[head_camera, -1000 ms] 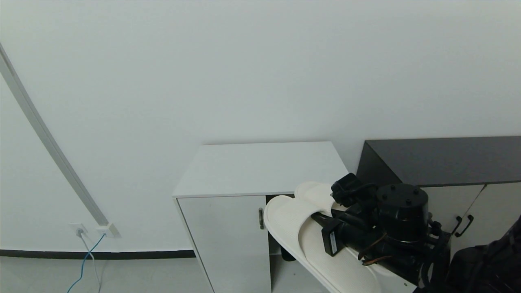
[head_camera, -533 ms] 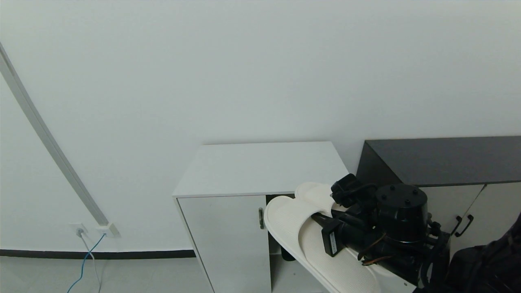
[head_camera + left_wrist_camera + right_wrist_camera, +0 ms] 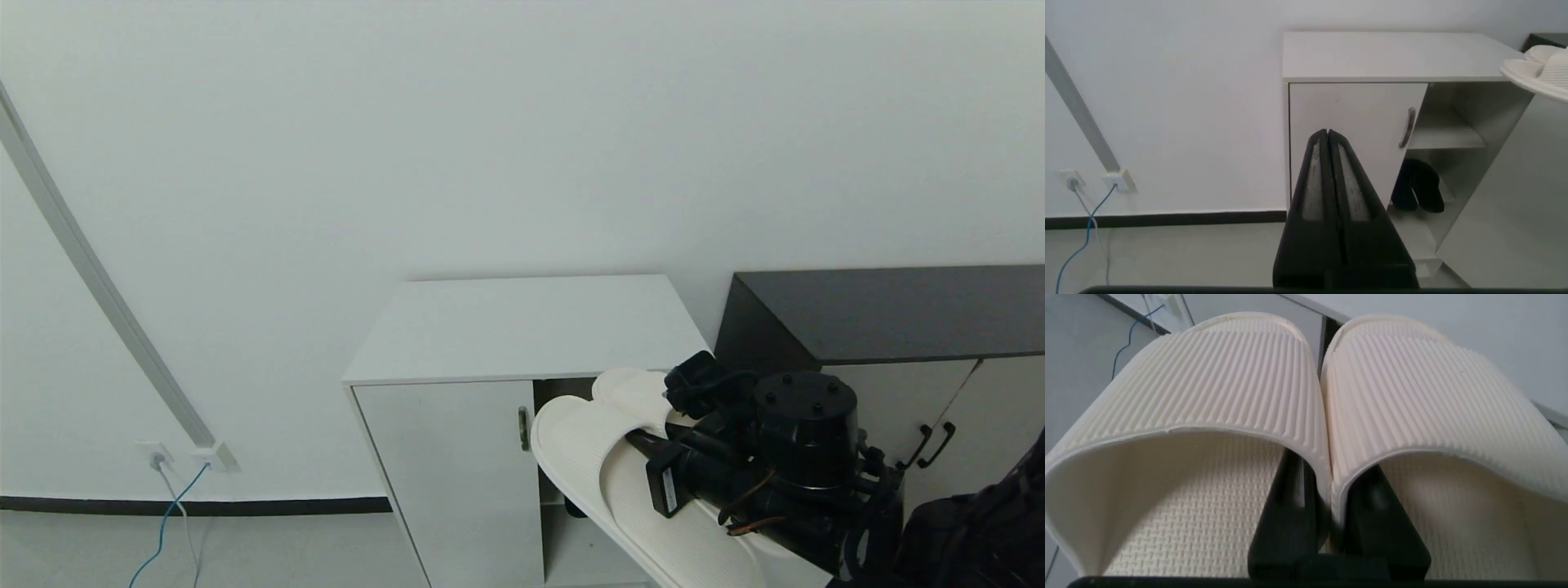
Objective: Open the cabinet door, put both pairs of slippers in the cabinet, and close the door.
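Right gripper is clamping the white slippers together by their inner straps before the open cabinet; left gripper is hanging closed, empty.

**Black arm, black tools**

The right arm was matt black throughout. Its wrist ended in a round, drum-shaped housing with several small screws sunk in its flat top. A boxy black block beside it carried a narrow white label, and thin orange-brown cables looped beneath. The right tool had 2 flat black fingers. The left tool was black too, its 2 tapered fingers faced with grey panels and rounded at the tip.
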### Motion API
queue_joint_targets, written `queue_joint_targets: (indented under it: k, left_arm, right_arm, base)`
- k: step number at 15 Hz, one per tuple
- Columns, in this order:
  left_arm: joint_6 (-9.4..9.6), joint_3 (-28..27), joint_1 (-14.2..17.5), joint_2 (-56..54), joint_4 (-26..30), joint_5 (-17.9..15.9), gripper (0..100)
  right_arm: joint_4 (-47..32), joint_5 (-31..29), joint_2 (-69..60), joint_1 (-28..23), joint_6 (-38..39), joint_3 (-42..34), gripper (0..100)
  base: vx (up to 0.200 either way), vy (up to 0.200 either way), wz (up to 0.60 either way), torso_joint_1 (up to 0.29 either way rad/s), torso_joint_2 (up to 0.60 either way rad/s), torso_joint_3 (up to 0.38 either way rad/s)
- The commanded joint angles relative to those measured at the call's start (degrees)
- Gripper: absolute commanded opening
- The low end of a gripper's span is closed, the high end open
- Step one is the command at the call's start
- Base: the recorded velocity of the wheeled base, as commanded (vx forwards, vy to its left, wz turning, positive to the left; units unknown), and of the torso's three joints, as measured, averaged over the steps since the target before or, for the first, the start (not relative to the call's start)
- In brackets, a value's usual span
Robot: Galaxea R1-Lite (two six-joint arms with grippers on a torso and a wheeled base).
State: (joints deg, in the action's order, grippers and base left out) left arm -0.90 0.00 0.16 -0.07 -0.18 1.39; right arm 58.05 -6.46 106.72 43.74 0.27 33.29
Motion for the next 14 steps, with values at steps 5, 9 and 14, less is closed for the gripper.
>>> queue_joint_targets:
  k: [5,9,14]
  left_arm:
    - [-0.06,0.00,0.02,0.07,0.01,0.02,0]
    - [0.02,0.00,0.02,0.07,0.01,0.02,0]
    - [0.02,0.00,0.02,0.07,0.01,0.02,0]
  right_arm:
    - [0.04,0.04,0.07,0.12,0.00,-0.25,0]
    - [0.04,0.04,0.16,0.12,0.00,-0.25,0]
    - [0.04,0.04,0.16,0.21,-0.09,-0.25,0]
  base:
    - [0.000,0.000,0.00,-0.156,0.35,0.198]
    - [0.000,0.000,0.00,-0.163,0.38,0.216]
    - [0.000,0.000,0.00,-0.202,0.48,0.274]
